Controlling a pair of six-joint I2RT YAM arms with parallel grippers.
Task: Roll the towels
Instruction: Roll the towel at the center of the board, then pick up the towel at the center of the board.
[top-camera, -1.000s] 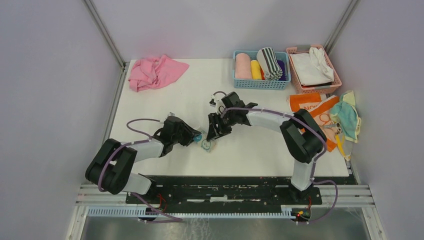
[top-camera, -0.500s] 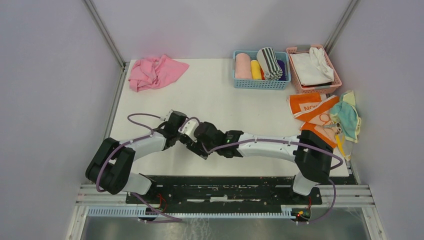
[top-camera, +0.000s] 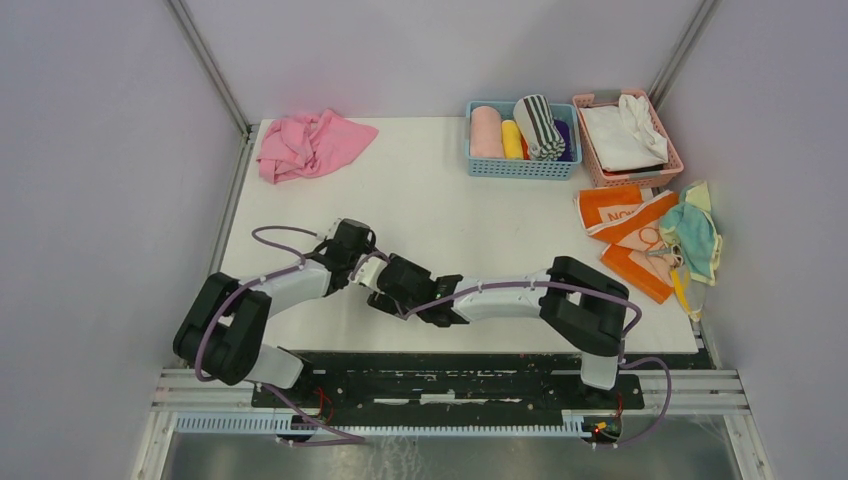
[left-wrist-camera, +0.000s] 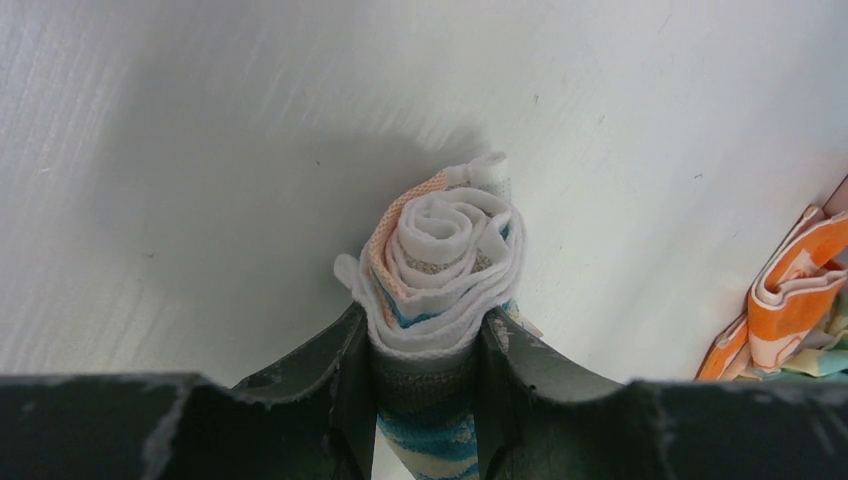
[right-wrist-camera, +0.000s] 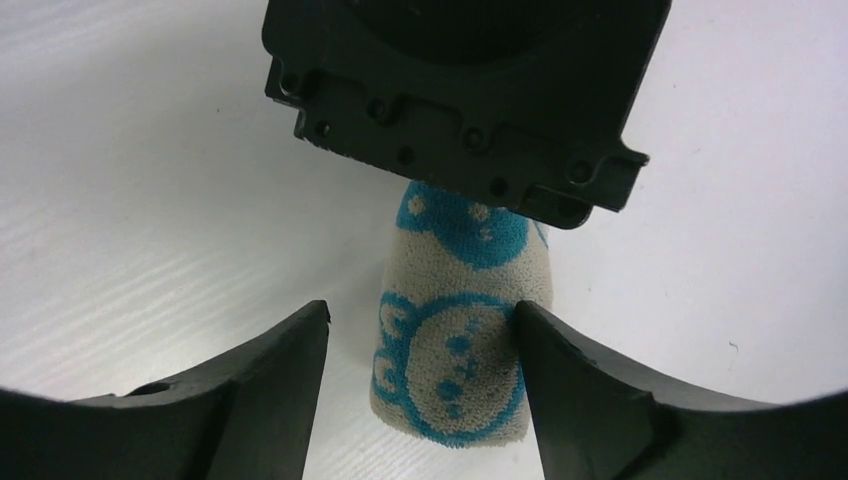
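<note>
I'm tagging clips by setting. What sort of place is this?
Probably a robot test cell, not a home: bare grey panel walls on metal framing, a white table, and a blue basket of rolled towels.

The left arm (top-camera: 285, 290) and the right arm (top-camera: 505, 293) are white tubes with big black joints. A thin purple cable (top-camera: 272, 233) loops along each one. The fingers (left-wrist-camera: 300, 375) are dark grey, curved and scratched. One chunky black block (right-wrist-camera: 455, 90) has little round screw holes.
</note>
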